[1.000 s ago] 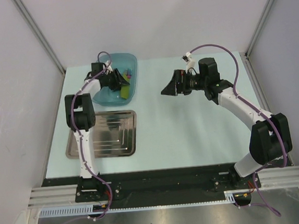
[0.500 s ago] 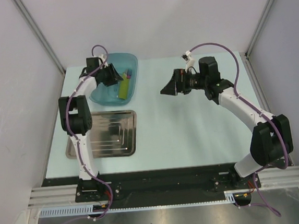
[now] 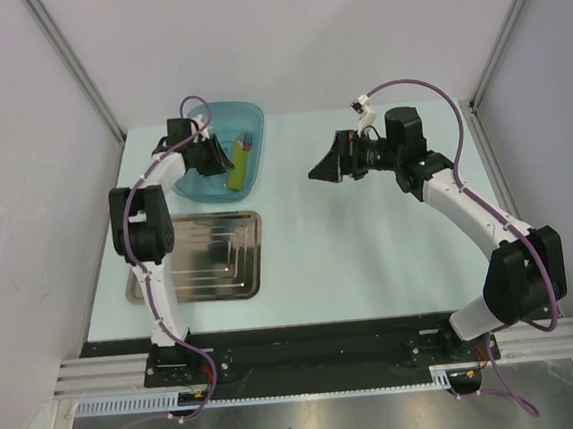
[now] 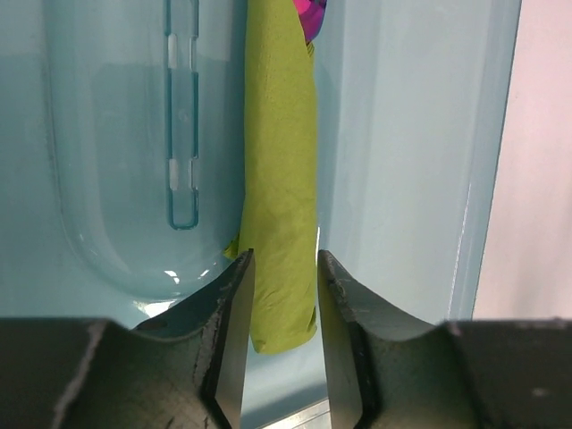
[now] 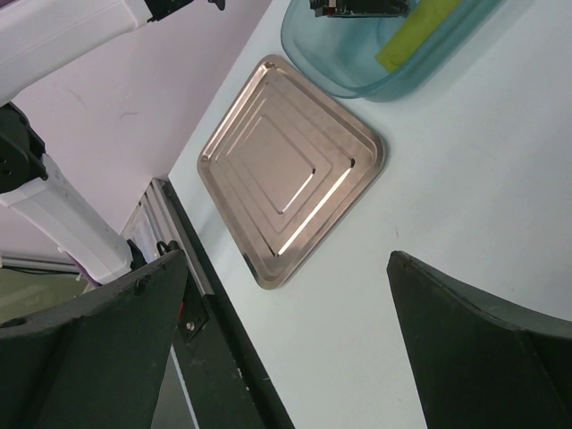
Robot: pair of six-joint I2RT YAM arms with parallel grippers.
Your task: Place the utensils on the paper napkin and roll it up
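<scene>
Green rolled napkin in the blue tub, our left tool hovering above its near end

We see the green napkin [image 4: 281,197] lying lengthwise in the translucent blue tub [image 3: 196,185], a purple-pink utensil end [image 4: 314,16] peeping from its far end, so it may already be a finished roll or a bundle waiting to be taken out; we cannot tell which. Our left tool [image 4: 284,308] has its jaws apart, both above the napkin's near end, not yet pinching it. To grip well, we keep the roll centred between the jaws, go low enough to catch its whole thickness, and close gently so it does not unroll. Our right tool [image 3: 325,167] hangs spread open over the bare counter [image 3: 370,247], holding nothing; the steel tray [image 5: 290,179] lies near the tub.
</scene>
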